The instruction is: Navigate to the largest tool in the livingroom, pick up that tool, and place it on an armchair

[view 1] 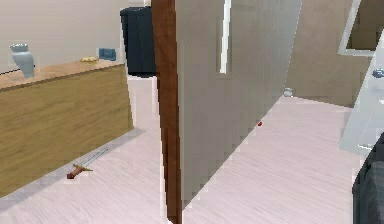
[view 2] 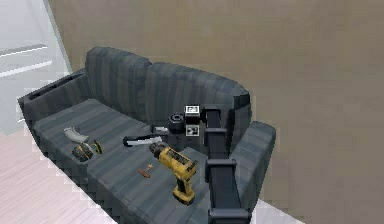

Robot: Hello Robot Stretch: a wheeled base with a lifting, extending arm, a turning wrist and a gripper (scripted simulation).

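A dark blue-grey striped sofa (view 2: 118,82) stands against a brown wall in the arm side view. On its seat lie a yellow and black drill (view 2: 179,173), a long pale saw-like tool (view 2: 144,142), a grey curved item (view 2: 74,132) and a small dark and yellow item (view 2: 88,150). The arm (view 2: 221,165) rises over the sofa's right half. At its far end sit two white marked squares (view 2: 194,119), and left of them the gripper (view 2: 168,128) hangs over the seat near the saw-like tool. With tools lying behind it, I cannot tell whether it holds anything.
In the forward view a wooden counter (view 1: 60,115) stands at the left with a white vase (view 1: 20,58) on it. A thin stick-like thing (view 1: 86,165) lies on the floor before it. A wall end with a brown edge (view 1: 165,110) stands ahead. A dark seat-like block (view 1: 138,40) sits behind.
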